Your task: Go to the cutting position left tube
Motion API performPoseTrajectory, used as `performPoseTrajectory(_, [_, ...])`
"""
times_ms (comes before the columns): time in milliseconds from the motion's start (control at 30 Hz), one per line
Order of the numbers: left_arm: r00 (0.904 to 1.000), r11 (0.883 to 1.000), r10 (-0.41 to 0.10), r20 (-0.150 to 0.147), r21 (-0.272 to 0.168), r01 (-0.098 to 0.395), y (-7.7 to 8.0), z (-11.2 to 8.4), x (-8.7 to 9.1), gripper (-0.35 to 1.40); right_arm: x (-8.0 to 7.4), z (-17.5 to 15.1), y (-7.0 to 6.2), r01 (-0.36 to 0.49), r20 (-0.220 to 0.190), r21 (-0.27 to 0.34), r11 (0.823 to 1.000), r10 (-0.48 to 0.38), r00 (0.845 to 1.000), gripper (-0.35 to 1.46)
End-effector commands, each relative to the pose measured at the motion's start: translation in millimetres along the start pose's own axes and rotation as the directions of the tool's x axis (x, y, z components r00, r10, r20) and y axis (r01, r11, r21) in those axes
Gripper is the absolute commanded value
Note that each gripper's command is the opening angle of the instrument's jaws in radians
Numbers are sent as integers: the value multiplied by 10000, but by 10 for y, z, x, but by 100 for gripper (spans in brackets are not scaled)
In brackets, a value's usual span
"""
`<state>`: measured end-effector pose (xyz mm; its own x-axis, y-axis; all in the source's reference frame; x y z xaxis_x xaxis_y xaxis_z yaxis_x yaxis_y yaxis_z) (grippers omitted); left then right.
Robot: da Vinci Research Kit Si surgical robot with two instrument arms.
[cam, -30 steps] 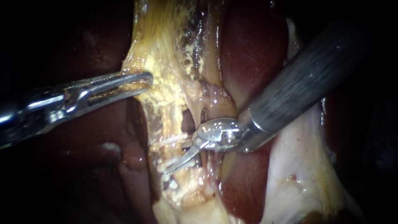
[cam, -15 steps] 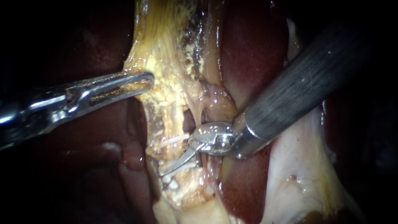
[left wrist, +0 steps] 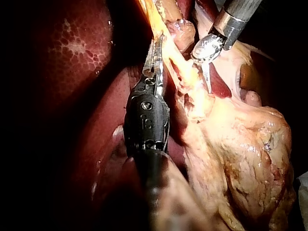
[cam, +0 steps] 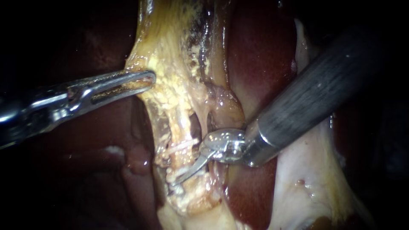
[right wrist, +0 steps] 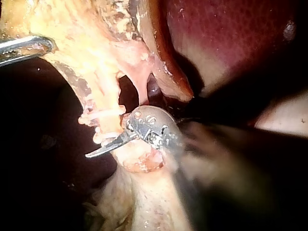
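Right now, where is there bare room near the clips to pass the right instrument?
Free: the dark window above the clips, and bare liver below the left instrument, which grips fatty tissue. Crowded: at the clips, where the right instrument sits.

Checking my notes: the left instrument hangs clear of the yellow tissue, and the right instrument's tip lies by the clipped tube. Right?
Not quite. The left instrument is not clear: the endoscope view shows its jaws shut on the yellow tissue. The right instrument does have its tip by the clipped tube.
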<state>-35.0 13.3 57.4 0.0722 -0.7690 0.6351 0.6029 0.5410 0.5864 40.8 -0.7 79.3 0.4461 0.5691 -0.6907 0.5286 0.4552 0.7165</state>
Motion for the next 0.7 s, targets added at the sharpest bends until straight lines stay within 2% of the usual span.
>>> performPoseTrajectory(33, [10000,10000,-1,-1,7,1,1,0,0,-35,0,0,1,5,-19,-51,10000,-5,10000,114])
performPoseTrajectory(700, [10000,10000,4,29,17,-4,2,-1,2,-35,-2,-22,-2,-90,-132,-199,9998,87,9999,116])
